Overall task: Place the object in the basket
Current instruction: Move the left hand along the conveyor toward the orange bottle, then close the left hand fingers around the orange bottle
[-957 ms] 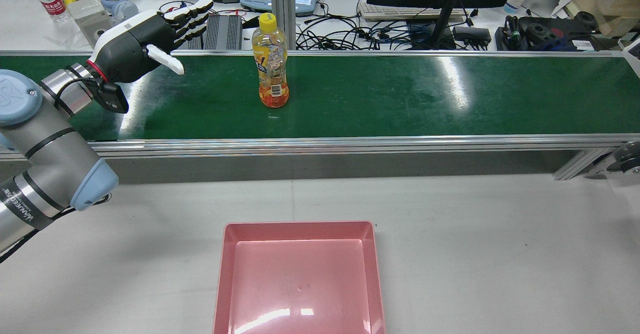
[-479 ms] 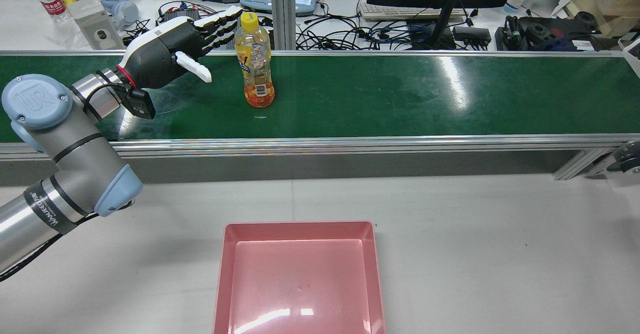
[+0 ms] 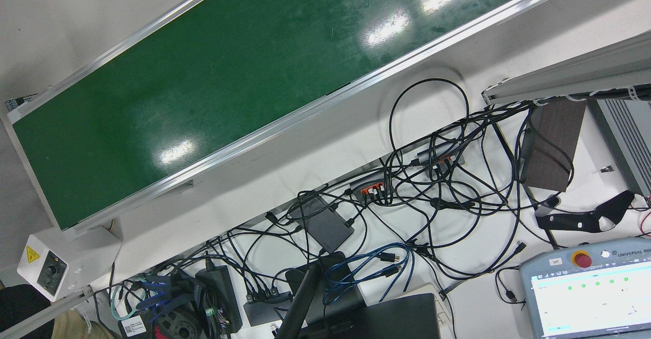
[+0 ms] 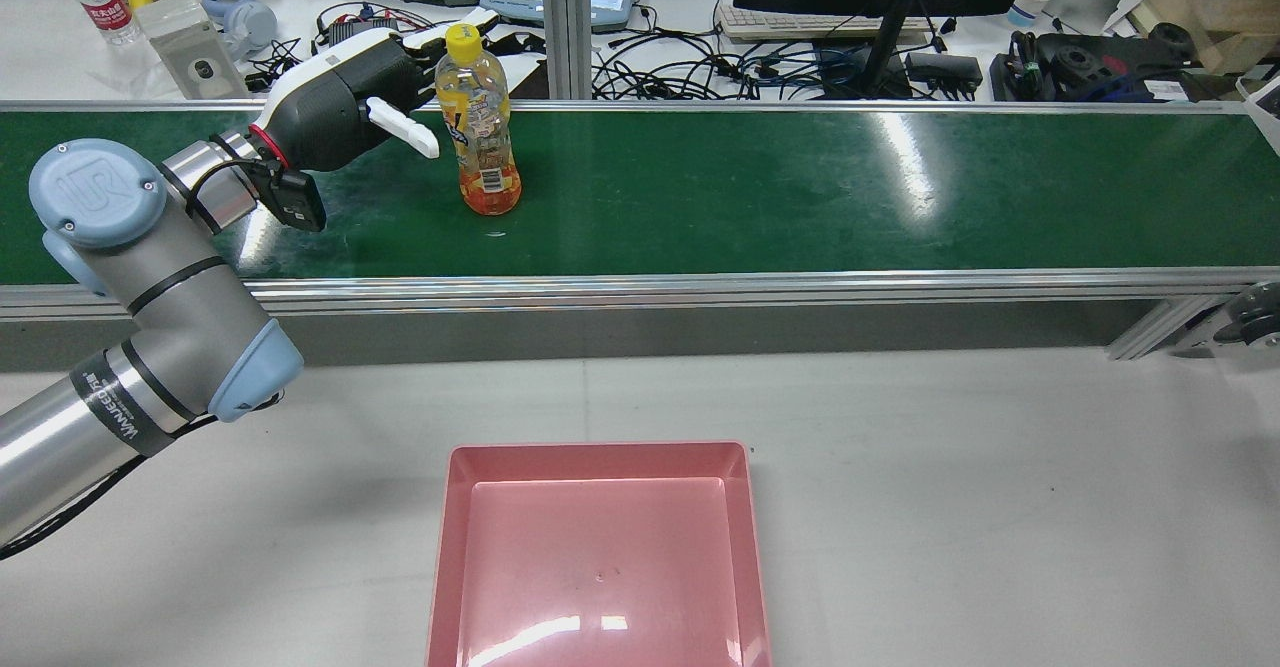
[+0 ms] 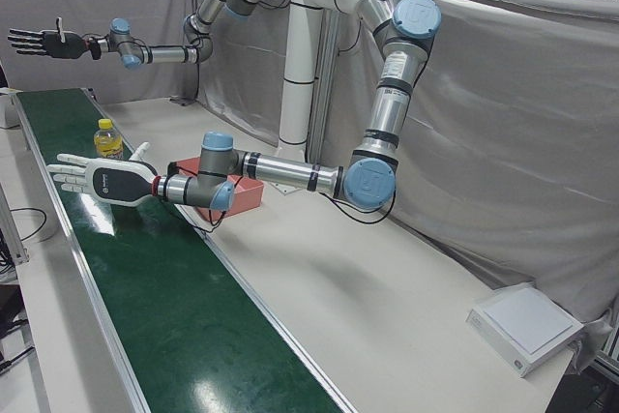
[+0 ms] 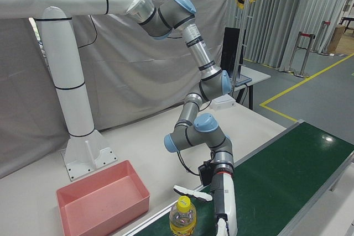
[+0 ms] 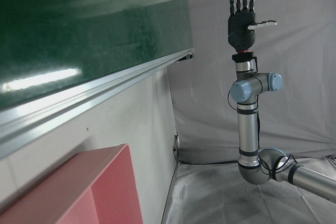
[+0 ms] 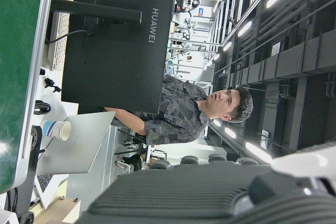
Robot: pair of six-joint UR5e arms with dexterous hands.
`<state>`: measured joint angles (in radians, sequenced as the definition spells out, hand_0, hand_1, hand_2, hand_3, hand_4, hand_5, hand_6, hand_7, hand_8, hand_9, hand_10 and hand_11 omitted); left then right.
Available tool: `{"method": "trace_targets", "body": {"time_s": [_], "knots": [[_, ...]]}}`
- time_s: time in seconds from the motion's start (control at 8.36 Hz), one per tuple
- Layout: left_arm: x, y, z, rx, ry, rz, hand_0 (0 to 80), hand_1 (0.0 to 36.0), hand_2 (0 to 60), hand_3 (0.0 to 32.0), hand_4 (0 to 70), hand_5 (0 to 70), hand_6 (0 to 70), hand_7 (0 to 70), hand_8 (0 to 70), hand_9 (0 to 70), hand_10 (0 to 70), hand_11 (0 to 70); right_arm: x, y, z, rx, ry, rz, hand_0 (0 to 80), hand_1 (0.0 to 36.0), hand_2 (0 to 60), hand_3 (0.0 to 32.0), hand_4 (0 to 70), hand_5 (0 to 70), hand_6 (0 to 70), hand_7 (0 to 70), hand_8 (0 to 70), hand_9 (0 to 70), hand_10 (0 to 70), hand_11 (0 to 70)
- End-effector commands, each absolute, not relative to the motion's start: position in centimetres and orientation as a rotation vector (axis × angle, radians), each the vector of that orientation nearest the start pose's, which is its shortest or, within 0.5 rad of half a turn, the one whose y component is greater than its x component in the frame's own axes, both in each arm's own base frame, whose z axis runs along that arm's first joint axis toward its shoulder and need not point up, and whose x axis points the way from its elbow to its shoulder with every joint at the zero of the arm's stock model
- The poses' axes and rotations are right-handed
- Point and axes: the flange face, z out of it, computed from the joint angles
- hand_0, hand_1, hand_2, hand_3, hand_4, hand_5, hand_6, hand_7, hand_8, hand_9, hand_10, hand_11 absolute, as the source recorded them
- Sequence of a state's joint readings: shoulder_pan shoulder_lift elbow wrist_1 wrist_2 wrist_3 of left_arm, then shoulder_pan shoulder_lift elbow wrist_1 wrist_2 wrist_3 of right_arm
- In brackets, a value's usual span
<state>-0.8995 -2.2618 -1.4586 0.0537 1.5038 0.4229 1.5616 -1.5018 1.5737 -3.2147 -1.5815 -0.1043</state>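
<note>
The bottle (image 4: 478, 125) of orange drink, capped in yellow, stands upright on the green conveyor belt (image 4: 760, 192), toward the belt's left part in the rear view and closer to its near rail than to its far one. It also shows in the left-front view (image 5: 107, 138) and at the bottom edge of the right-front view (image 6: 183, 216).

The left hand (image 4: 345, 97) hangs over the belt just left of the bottle in the rear view, fingers spread and extended, holding nothing. Its thumb (image 4: 402, 128) points at the bottle's near side, while the other fingers reach past the bottle's far side by the cap; whether any of them touch it cannot be told.

The right hand (image 5: 41, 42) is raised high beyond the belt's far end in the left-front view, well apart from the bottle, fingers spread and empty; the left hand view (image 7: 243, 18) shows it the same way.

The pink basket (image 4: 598, 459) sits empty on the grey table (image 4: 950, 487), on the robot's side of the belt, well apart from the bottle.
</note>
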Motion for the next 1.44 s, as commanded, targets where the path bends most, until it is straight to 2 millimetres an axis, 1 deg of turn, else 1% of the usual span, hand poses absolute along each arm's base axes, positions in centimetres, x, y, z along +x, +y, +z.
{"method": "trace_targets", "body": {"time_s": [0.0,0.36,0.48,0.6,0.72,0.84,0.96,1.08,1.2,1.32], "knots": [[35.3,-66.4,29.3,-0.262,2.385,-1.19,50.7,5.1,0.0,0.0,13.8,3.3,0.0,0.0,2.6,6.0,4.2,7.1,12.7,-52.1,65.9,-0.096,2.28,-2.285,0.0,0.0,0.0,0.0,0.0,0.0,0.0,0.0,0.0,0.0,0.0,0.0],[35.3,-66.4,29.6,-0.263,2.381,-1.194,50.4,5.5,0.0,0.0,15.3,4.5,0.0,0.0,3.4,7.1,5.2,8.6,12.7,-52.1,65.8,-0.096,2.284,-2.281,0.0,0.0,0.0,0.0,0.0,0.0,0.0,0.0,0.0,0.0,0.0,0.0],[35.5,-66.3,29.5,-0.266,2.383,-1.19,50.4,6.2,0.0,0.0,16.2,8.2,0.0,0.0,5.6,10.2,6.1,10.0,12.7,-52.1,65.8,-0.096,2.284,-2.281,0.0,0.0,0.0,0.0,0.0,0.0,0.0,0.0,0.0,0.0,0.0,0.0],[35.3,-66.3,30.0,-0.261,2.351,-1.22,53.5,11.9,0.0,0.0,26.0,22.2,0.8,1.9,12.9,20.2,17.9,27.3,12.7,-52.1,65.8,-0.096,2.282,-2.283,0.0,0.0,0.0,0.0,0.0,0.0,0.0,0.0,0.0,0.0,0.0,0.0],[34.4,-66.5,30.8,-0.239,2.306,-1.274,56.9,15.1,10.0,0.0,69.1,43.7,15.7,30.0,32.8,47.8,47.5,67.5,12.7,-52.0,65.9,-0.096,2.28,-2.285,0.0,0.0,0.0,0.0,0.0,0.0,0.0,0.0,0.0,0.0,0.0,0.0],[33.6,-66.7,30.4,-0.225,2.311,-1.278,58.9,14.9,23.6,0.0,70.0,70.0,46.2,70.0,53.5,70.0,65.8,70.0,12.7,-52.1,65.8,-0.096,2.284,-2.281,0.0,0.0,0.0,0.0,0.0,0.0,0.0,0.0,0.0,0.0,0.0,0.0],[33.1,-66.7,29.8,-0.223,2.324,-1.272,57.8,17.5,44.4,0.0,70.0,70.0,64.1,70.0,65.9,70.0,70.0,70.0,12.7,-52.1,65.8,-0.096,2.282,-2.283,0.0,0.0,0.0,0.0,0.0,0.0,0.0,0.0,0.0,0.0,0.0,0.0],[33.0,-66.1,28.6,-0.227,2.342,-1.254,57.5,19.6,55.2,0.0,70.0,70.0,68.6,70.0,70.0,70.0,70.0,70.0,12.7,-52.1,65.8,-0.096,2.282,-2.283,0.0,0.0,0.0,0.0,0.0,0.0,0.0,0.0,0.0,0.0,0.0,0.0],[33.0,-65.7,27.9,-0.234,2.355,-1.239,57.5,18.8,51.7,0.0,70.0,70.0,69.5,70.0,70.0,70.0,70.0,70.0,12.7,-52.1,65.9,-0.096,2.28,-2.285,0.0,0.0,0.0,0.0,0.0,0.0,0.0,0.0,0.0,0.0,0.0,0.0],[33.3,-65.7,26.8,-0.24,2.369,-1.224,57.5,18.2,49.6,0.0,70.0,70.0,70.0,70.0,70.0,70.0,70.0,70.0,12.7,-52.1,65.9,-0.096,2.28,-2.285,0.0,0.0,0.0,0.0,0.0,0.0,0.0,0.0,0.0,0.0,0.0,0.0]]}}
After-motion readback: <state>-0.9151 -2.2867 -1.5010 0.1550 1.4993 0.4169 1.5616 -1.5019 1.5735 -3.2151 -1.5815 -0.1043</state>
